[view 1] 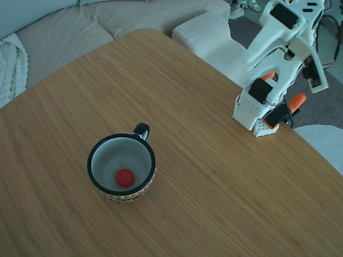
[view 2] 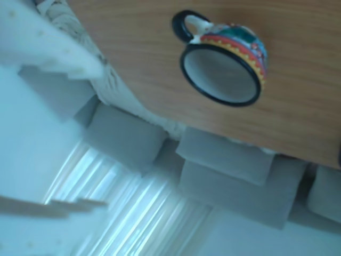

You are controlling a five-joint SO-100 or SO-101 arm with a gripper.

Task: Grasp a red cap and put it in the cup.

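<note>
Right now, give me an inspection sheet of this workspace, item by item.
Surface: wooden table, bare apart from what is listed.
Job's things: red cap lies inside the cup; cup upright, handle toward the far edge in the fixed view.
Clutter: nothing seen.
Gripper: arm folded back at the table's right edge; jaws raised above the table.
Cables: black wires by the arm's upper part.
Surroundings: grey sofa behind the table; orange clamps at the arm's base.

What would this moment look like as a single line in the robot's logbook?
red cap: lying inside cup | cup: upright on table | arm: folded back at table edge, away from cup | hand: raised above table
</note>
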